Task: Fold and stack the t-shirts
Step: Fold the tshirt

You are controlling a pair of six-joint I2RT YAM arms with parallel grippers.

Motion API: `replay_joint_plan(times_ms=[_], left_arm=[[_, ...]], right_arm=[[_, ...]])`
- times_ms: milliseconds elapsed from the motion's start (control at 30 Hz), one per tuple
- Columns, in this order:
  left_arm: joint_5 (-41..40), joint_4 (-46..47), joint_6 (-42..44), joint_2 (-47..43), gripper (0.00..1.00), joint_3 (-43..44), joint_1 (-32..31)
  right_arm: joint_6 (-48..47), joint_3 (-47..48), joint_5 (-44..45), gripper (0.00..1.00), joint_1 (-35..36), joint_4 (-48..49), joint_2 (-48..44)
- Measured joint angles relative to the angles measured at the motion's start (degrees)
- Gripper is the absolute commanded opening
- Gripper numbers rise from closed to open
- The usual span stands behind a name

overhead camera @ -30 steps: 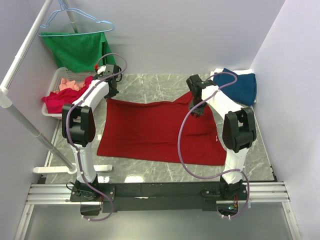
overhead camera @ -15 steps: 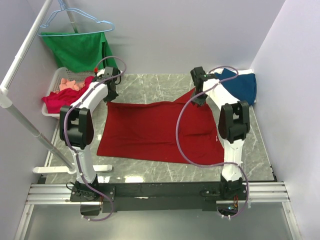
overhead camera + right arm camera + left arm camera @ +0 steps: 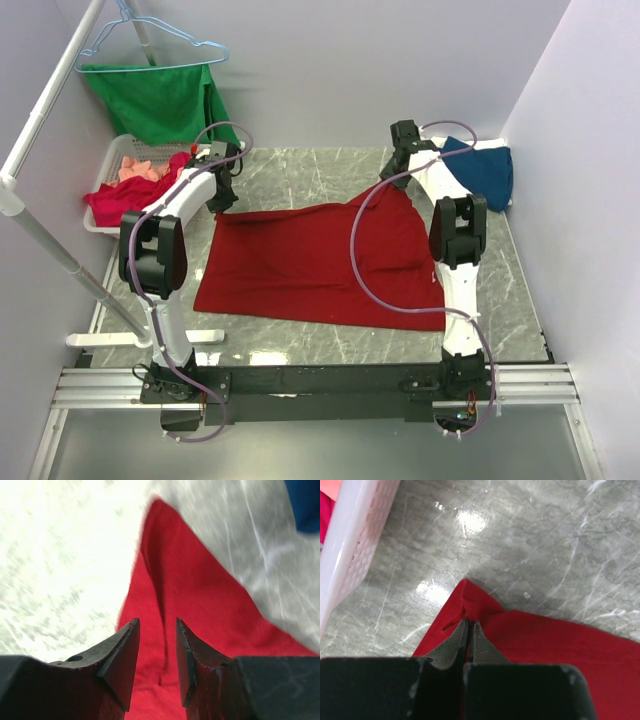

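Two arms reach out over the grey marbled table (image 3: 300,170). At the far left, a green garment (image 3: 155,100) hangs from a light-blue wire hanger (image 3: 150,35) on a white rail. Below it sits a white basket (image 3: 110,158) holding a salmon-pink t-shirt (image 3: 140,168) and a crimson t-shirt (image 3: 115,200), the crimson one spilling over the near rim. Just right of the basket, the left gripper (image 3: 470,625) is a little above the table, its jaws pressed together on the far left corner of the deep-red t-shirt (image 3: 310,260). The left wrist view shows the cloth puckered into a small peak at the fingertips, with the basket wall close by on the left. The deep-red t-shirt lies spread across the middle of the table, its near edge fairly straight and its far right corner drawn out into a point towards the back. The right gripper (image 3: 157,625) hangs over that pointed corner with its jaws apart, a gap between them and nothing clamped. The right wrist view is blurred, but red cloth fills the space beyond the fingertips. Further right, in the back right corner, a dark blue t-shirt (image 3: 485,170) lies bunched against the wall, well clear of the red one, with an edge of white cloth (image 3: 492,146) showing at its far side.
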Motion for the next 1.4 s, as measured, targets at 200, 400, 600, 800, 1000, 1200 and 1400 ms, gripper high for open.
replay_joint_plan(times_ms=[200,400,600,800,1000,1200,1400], left_arm=[[1.3,0.0,-0.2,0.0,0.01,-0.1,0.0],[2.0,-0.4,-0.4,0.0,0.01,-0.1,0.0],[2.8,-0.6,-0.4,0.0,0.01,-0.1,0.0],[3.2,-0.8,-0.4,0.0,0.01,-0.1,0.0],[4.0,-0.8,-0.4,0.0,0.01,0.0,0.0],[4.2,-0.8,-0.4,0.0,0.01,0.0,0.0],[4.2,-0.8,-0.4,0.0,0.01,0.0,0.0]], right_arm=[[-1.3,3.0,-0.3,0.46,-1.0,4.8,2.0],[-1.9,9.7,-0.2,0.48,-1.9,5.9,6.3],[-1.6,10.6,-1.0,0.50,-3.4,6.5,8.3],[-0.7,15.2,-2.5,0.53,-4.5,5.5,11.5],[-0.3,16.6,-4.1,0.45,-4.8,4.9,12.7],[0.6,17.1,-6.2,0.37,-4.8,4.9,13.1],[1.0,17.1,-6.7,0.37,-4.8,3.9,13.2]])
